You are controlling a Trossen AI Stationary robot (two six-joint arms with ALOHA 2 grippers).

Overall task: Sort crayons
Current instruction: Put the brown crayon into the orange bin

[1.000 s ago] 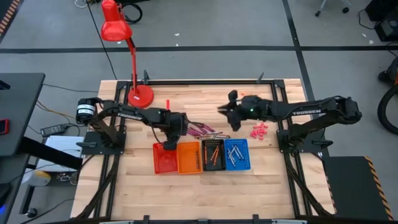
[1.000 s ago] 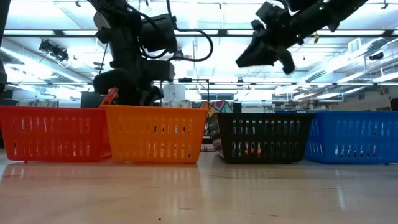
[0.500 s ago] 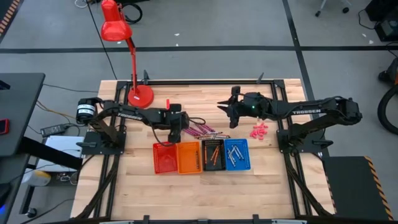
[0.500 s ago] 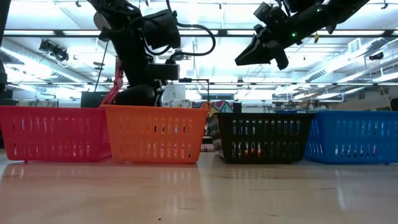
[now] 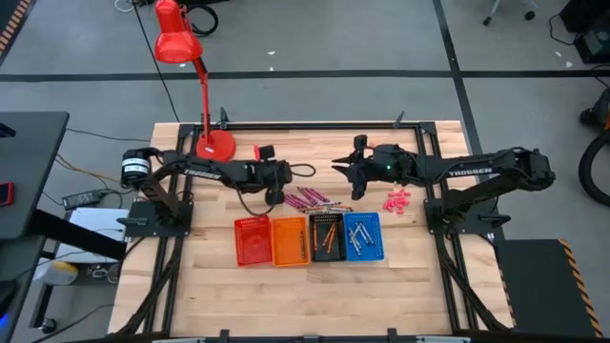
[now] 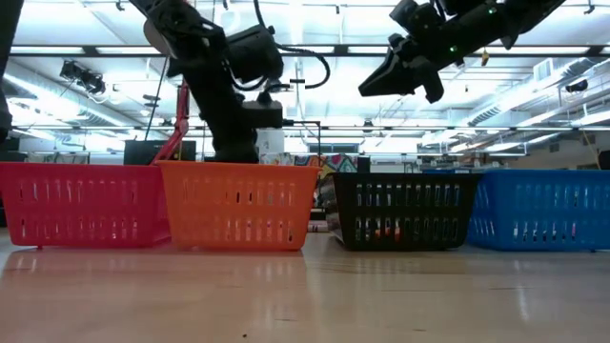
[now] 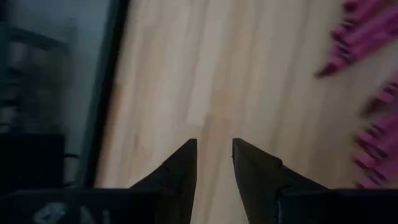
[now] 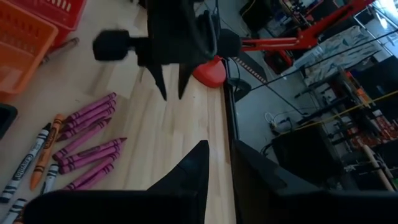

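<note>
Several magenta-purple crayons lie loose on the wooden table just beyond the baskets, also in the right wrist view and the left wrist view. My left gripper hangs open over bare wood beside the pile's left end, slanting down, nothing between its fingers. The right wrist view shows it too. My right gripper hovers high above the table beyond the pile, open by a narrow gap and empty. Orange crayons lie in the black basket, greyish ones in the blue basket.
A red basket and an orange basket stand left of the black one, all in a row. A red desk lamp stands at the far left. Pink bits lie right of the pile. An orange crayon lies among the purple ones.
My left gripper has swung from above the red and orange baskets toward the table's far edge, to the left end of the crayon pile, and its wrist has turned and tipped up from pointing down to slanting. My right gripper has rolled slightly in place.
</note>
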